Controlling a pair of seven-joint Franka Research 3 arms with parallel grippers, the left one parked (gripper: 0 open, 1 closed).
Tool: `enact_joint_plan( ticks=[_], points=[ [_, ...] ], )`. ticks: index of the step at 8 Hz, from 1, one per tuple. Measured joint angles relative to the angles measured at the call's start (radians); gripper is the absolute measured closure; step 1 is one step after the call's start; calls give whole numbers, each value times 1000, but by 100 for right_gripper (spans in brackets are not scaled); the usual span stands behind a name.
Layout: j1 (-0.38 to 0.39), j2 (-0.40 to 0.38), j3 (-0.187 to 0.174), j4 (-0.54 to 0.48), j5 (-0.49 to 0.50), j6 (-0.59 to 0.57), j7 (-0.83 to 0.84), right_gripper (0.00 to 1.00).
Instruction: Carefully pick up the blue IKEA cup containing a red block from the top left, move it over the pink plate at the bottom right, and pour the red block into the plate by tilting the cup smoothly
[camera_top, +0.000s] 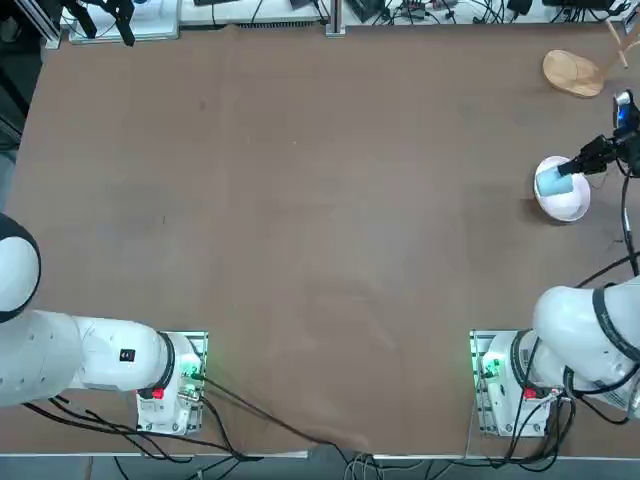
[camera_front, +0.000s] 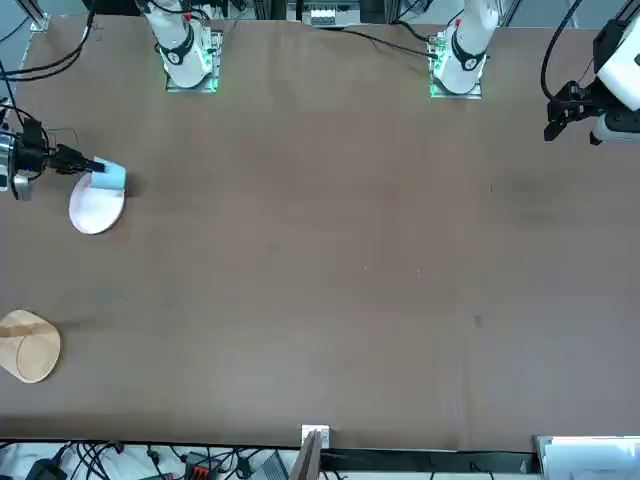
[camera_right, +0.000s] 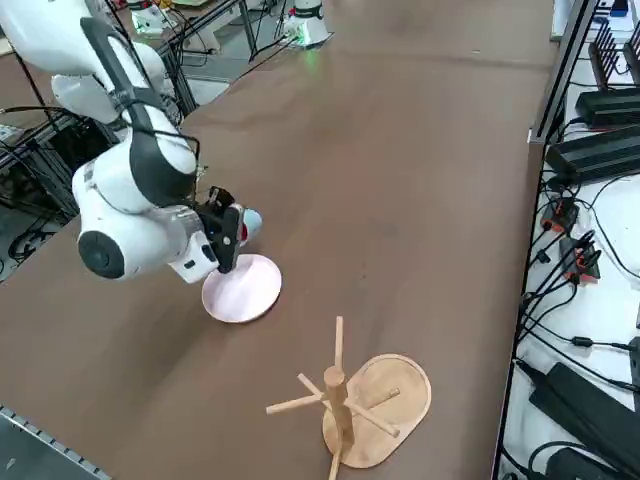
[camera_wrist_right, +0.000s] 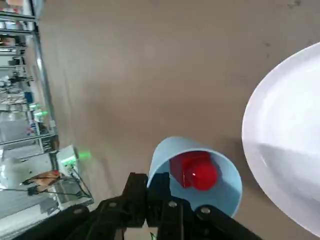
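End effector (camera_wrist_right: 148, 184) clamped on blue cup (camera_wrist_right: 200, 175); wooden stand (camera_right: 350, 410) near pink plate (camera_right: 242, 289).

Over by the worktop's right edge, the right gripper (camera_wrist_right: 154, 182) is covering part of the cup's (camera_wrist_right: 172, 146) rim, and the block (camera_wrist_right: 202, 174) vanishes behind the cup's wall when seen from overhead! The cup hides a slice of the plate (camera_top: 566, 206) from above, and the wrist view cuts that plate off. Now to the far right corner: the wooden stand (camera_top: 573, 74) runs out of the overhead view!
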Motion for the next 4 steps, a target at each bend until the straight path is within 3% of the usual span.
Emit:
enact_joint_plan(
  ticks=[4],
  points=[
    [-56, 78, 0, 75, 38, -100, -102, 98]
  ],
)
